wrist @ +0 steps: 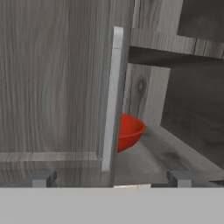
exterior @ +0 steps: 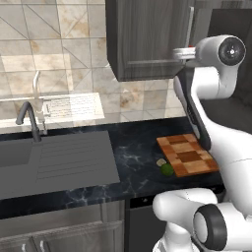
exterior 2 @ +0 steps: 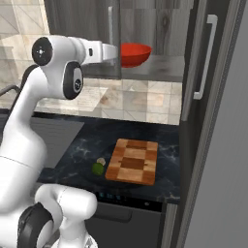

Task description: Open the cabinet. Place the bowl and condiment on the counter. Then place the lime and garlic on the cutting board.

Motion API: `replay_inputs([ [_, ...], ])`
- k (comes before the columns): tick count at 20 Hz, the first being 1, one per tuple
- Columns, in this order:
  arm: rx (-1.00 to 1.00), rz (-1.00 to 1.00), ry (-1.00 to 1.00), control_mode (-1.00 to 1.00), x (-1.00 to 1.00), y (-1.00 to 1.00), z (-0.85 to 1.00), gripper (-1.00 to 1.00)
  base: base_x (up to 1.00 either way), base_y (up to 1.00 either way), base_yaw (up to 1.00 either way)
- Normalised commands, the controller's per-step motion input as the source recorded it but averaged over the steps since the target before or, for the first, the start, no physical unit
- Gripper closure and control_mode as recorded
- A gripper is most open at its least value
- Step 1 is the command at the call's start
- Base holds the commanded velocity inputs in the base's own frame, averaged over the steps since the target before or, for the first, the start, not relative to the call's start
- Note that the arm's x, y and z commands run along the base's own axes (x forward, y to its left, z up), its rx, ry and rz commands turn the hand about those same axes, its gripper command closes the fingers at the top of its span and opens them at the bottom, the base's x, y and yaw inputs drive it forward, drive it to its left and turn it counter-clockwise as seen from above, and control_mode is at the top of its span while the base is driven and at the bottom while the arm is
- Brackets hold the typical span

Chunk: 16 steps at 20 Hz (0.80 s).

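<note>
Gripper (wrist: 111,178), fingers wide apart, faces cabinet (exterior: 147,44) handle (wrist: 111,96) (upright bar) w/ bowl (wrist: 127,131) beyond, right.

Counter (exterior: 133,152) bears cutting board (exterior: 187,154), lime (exterior: 167,170), garlic (exterior: 161,162).

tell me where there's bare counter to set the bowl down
Free: the black counter between the sink drainboard and the cutting board, toward the wall. Crowded: the board's near-left corner, where the lime and garlic sit.
</note>
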Motion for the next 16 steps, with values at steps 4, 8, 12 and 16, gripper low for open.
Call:
replay_inputs([
  [4,0.00,0.14,-0.04,-1.00,0.08,-0.26,0.09,-1.00,0.00,0.00,0.00],
  [8,0.00,0.13,-0.02,-1.00,0.11,-0.20,0.07,-1.00,0.00,0.00,0.00],
  [12,0.00,0.06,0.00,-1.00,0.12,-0.05,0.02,-1.00,0.00,0.00,0.00],
  [16,0.00,0.00,0.00,-1.00,0.26,0.00,0.00,-1.00,0.00,0.00,0.00],
])
